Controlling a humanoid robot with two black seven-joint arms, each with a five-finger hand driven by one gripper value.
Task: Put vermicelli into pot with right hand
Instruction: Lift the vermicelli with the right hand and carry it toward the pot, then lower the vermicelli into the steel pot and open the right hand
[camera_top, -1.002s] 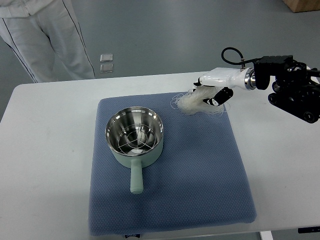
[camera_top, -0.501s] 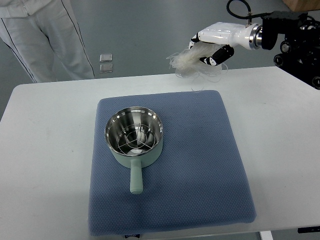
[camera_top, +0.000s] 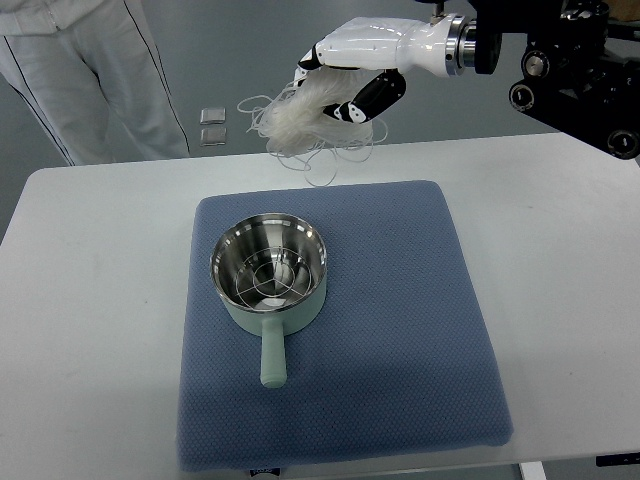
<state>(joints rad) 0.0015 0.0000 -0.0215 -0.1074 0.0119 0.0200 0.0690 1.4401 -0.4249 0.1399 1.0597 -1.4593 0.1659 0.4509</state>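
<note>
The right hand has its fingers wrapped around the vermicelli, held up in the air, and the pot sits lower down and a bit to the left.

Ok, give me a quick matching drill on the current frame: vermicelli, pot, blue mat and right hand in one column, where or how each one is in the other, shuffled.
Things:
1. vermicelli
2. pot
3. blue mat
4. right hand

States:
A. spread flat on the white table
B. raised near the table's far edge, fingers closed around a bundle
C. hanging in loose strands from the grasp, off the table
D. standing on the mat, handle toward the near edge, a wire rack inside

Pairs: 1-C, 2-D, 3-A, 4-B
</note>
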